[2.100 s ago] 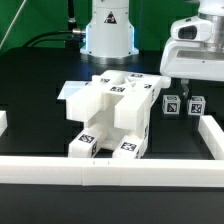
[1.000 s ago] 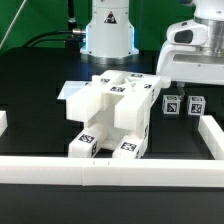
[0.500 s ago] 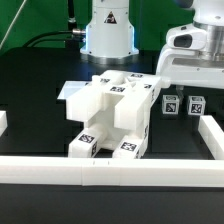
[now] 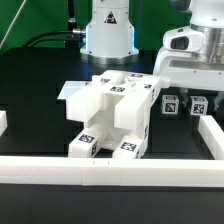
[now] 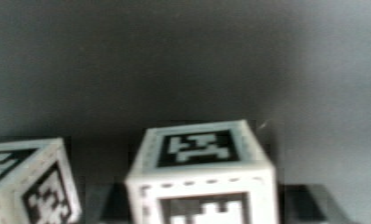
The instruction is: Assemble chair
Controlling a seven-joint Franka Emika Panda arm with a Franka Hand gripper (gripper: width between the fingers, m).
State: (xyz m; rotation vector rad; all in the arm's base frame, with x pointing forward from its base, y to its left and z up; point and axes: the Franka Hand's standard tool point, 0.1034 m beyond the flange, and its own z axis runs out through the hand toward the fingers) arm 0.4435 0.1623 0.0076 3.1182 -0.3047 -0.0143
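Filling only wrist view: small cubes (image 5: 200, 165)

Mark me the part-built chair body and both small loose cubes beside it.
chair body (image 4: 108, 118), exterior view, middle of the joined white parts.
cube nearer the chair body (image 4: 172, 104), exterior view, its tagged front face.
cube farther from the chair body (image 4: 197, 104), exterior view, its tagged front face.

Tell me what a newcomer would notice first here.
The chunky white half-built chair stands in the middle of the black table, with tags on its blocks. At the exterior view's right, the gripper hangs low over two small tagged cubes. The wrist view shows them close up.
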